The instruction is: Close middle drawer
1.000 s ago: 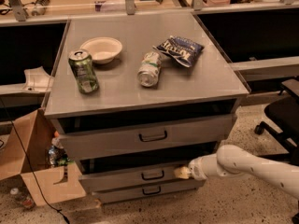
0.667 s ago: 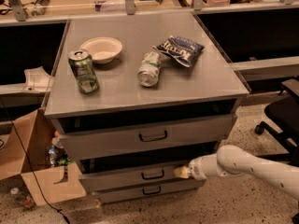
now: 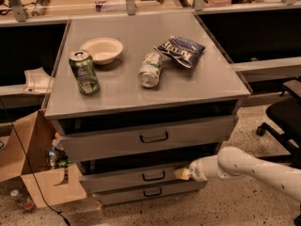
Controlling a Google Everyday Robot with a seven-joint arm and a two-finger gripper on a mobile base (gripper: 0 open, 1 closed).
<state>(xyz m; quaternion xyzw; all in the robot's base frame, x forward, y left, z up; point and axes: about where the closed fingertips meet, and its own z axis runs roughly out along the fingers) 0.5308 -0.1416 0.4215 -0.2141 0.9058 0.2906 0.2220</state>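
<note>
Gripper [image 3: 182,174] touches the middle drawer [image 3: 127,179] at its right end
Second of three and slightly out, its stiff front likely glides lightly; push flat beside the handle [image 3: 154,175]. The claw's opening cannot be told.

No legible wording: white lettering on the blue snack bag [image 3: 180,51] atop the cabinet [image 3: 188,86] blurred beyond reading; labels of upright can [image 3: 84,72] and tipped can [image 3: 150,69] likewise. Gripper [image 3: 182,173] at the cabinet's middle drawer [image 3: 113,180], right end.

Counter [image 3: 197,81] smooth matt grey metal. Middle drawer [image 3: 117,179] matt grey front. Claw [image 3: 182,173] at its right end, pale; arm [image 3: 254,166] glossy white plastic. Bag [image 3: 180,51] glossy foil. Box [image 3: 44,188] rough cardboard.
</note>
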